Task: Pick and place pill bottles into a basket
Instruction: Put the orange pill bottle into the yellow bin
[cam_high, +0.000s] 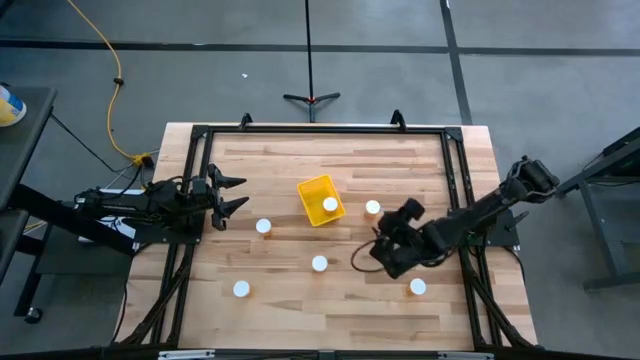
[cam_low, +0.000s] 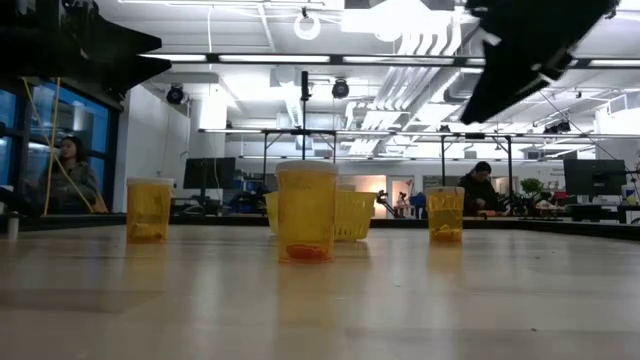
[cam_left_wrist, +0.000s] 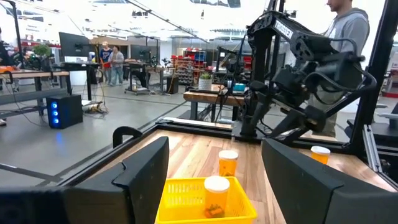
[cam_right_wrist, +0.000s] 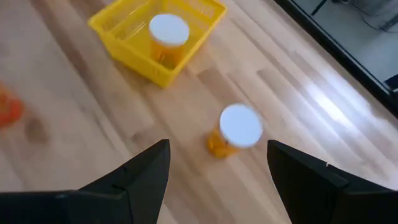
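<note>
The yellow basket (cam_high: 318, 190) stands at the table's middle with one white-capped pill bottle (cam_high: 330, 204) upright inside it. Another bottle (cam_high: 372, 207) stands on its base just right of the basket. My right gripper (cam_high: 388, 240) hovers open above the table on the near side of that bottle, slanting down toward it; the bottle (cam_right_wrist: 239, 129) shows just ahead of the gap between the fingers (cam_right_wrist: 217, 149). Several more bottles (cam_high: 264, 226) (cam_high: 319, 263) (cam_high: 417, 287) stand on the wood. My left gripper (cam_high: 235, 192) waits open at the left edge.
A black frame (cam_high: 320, 128) runs around the tabletop. A bottle (cam_high: 241, 289) stands near the front left. In the low view one bottle stands before the basket (cam_low: 350, 213), with one off to each side. People show in the room beyond (cam_left_wrist: 348, 25).
</note>
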